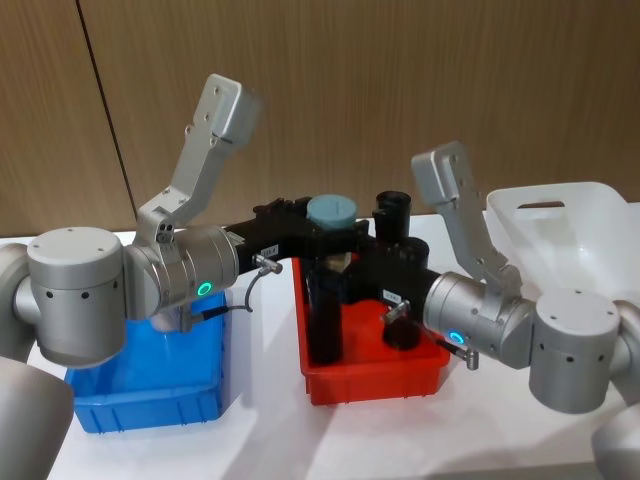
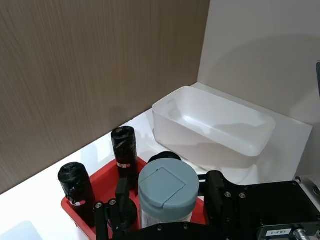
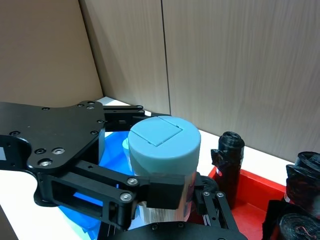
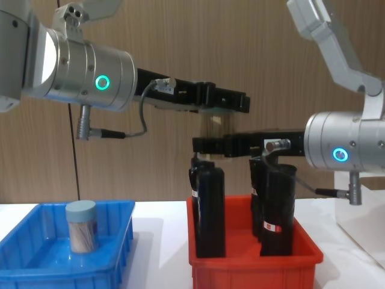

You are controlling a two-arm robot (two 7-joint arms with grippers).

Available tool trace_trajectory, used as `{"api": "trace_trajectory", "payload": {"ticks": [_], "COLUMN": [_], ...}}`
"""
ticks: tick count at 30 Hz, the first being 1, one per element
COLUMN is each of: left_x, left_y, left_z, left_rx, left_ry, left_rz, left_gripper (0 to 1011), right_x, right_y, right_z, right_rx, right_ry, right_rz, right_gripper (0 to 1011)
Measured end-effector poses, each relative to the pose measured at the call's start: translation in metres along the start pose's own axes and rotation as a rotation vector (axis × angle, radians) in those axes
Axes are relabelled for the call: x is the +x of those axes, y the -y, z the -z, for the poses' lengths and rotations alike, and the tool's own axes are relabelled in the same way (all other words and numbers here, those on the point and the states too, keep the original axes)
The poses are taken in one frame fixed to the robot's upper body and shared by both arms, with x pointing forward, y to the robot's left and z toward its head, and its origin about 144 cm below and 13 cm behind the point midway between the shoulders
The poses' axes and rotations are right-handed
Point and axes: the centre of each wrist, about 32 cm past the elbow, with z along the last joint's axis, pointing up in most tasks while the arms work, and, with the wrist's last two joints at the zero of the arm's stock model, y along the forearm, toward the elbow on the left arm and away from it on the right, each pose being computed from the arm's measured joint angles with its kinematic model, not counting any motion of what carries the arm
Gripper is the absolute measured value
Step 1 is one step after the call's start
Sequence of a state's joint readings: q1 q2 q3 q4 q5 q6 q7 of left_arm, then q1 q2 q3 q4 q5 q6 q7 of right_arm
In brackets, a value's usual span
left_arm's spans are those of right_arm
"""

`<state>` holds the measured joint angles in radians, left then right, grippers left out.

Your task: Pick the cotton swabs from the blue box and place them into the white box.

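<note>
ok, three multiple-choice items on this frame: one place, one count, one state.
1. The raised clear swab tub with grey-blue lid hangs above: A the shallow blue plastic box; B the red plastic bin; C the white plastic box.
2. Swab tubs standing in the blue box: A none; B one; C three.
3. The white box is: A empty; B half full; C lidded.
B: the right tool grips it over the red bin, left tool alongside. B: a lone tub stands there. A: its floor is bare.
</note>
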<state>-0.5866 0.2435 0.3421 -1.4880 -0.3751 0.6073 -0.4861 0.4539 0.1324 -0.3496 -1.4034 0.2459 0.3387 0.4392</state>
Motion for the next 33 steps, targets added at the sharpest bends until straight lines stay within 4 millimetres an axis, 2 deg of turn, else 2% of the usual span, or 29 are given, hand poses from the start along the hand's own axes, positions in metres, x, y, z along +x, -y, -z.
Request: {"api": "trace_trajectory", "payload": {"ticks": [16,33], "left_x": [0.000,0.000], "left_y": [0.000,0.000], "left_z": [0.000,0.000], "left_rx": [0.000,0.000], "left_ry": [0.000,0.000], "left_rz": [-0.001,-0.001], "left_gripper": [1004,1004], "right_x": [0.008,0.035], "right_y": [0.010,0.029], "right_z": [0.006,0.011], "right_rx": [0.023,0.059], "right_ry": [0.010,0.036], "right_rz": [0.115,0.314], "right_gripper": [639,639]}}
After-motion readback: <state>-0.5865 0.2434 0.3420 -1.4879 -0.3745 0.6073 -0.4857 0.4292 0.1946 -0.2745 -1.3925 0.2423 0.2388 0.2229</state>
